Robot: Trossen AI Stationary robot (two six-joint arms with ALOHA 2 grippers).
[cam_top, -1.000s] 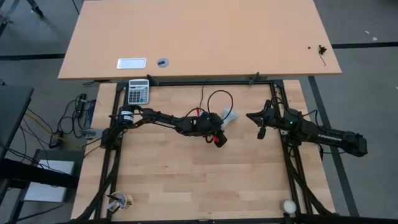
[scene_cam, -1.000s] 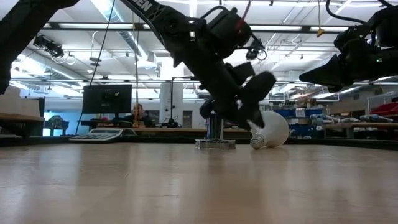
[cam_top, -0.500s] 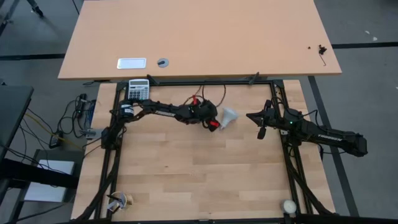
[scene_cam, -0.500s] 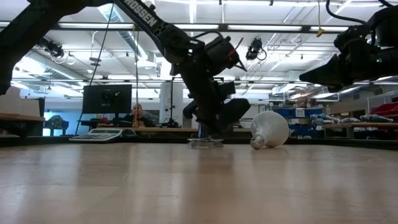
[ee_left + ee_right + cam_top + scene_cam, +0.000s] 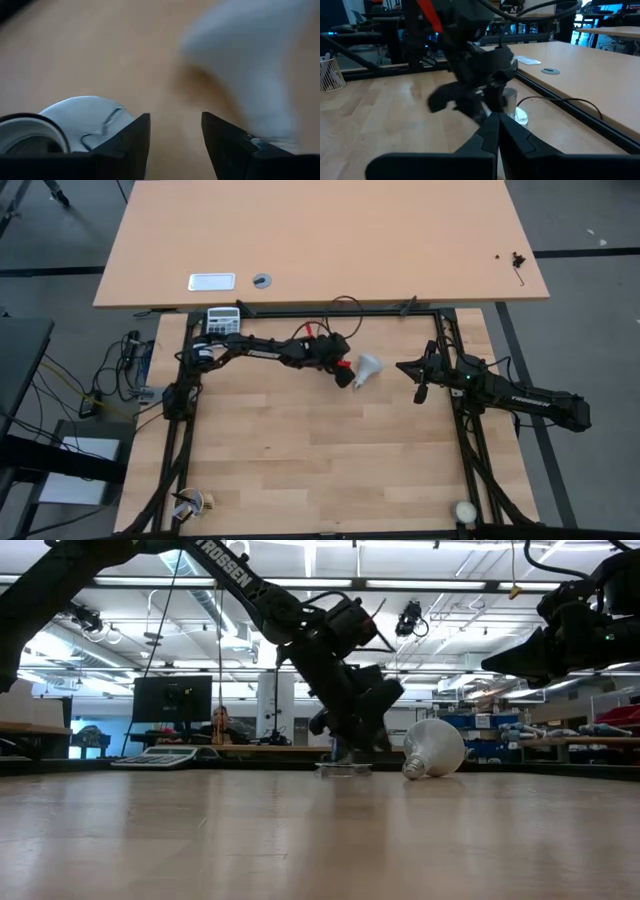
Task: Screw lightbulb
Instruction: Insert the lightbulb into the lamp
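The white lightbulb [image 5: 368, 366] lies on its side on the wooden table, its dome resting on the boards [image 5: 435, 748]. It shows as a blurred white shape [image 5: 245, 55] in the left wrist view. The round silver socket [image 5: 345, 769] sits flat just left of it [image 5: 85, 122]. My left gripper [image 5: 345, 374] hovers open, tipped downward, over the bare wood between socket and bulb [image 5: 175, 120]. It hides most of the socket in the high view. My right gripper [image 5: 403, 366] waits shut, held level above the table to the right of the bulb [image 5: 497, 122].
The socket's black cord [image 5: 345, 303] loops toward the far frame rail. A calculator [image 5: 222, 327] lies at the far left. A cream ball [image 5: 465, 510] sits at the near right corner and a small object [image 5: 195, 502] at the near left. Open wood lies toward the near edge.
My left gripper has swung away from the bulb toward the table's far edge and a little left. It now stands over the bare wood between socket and bulb and has stayed open. The bulb has kept its place on its side.
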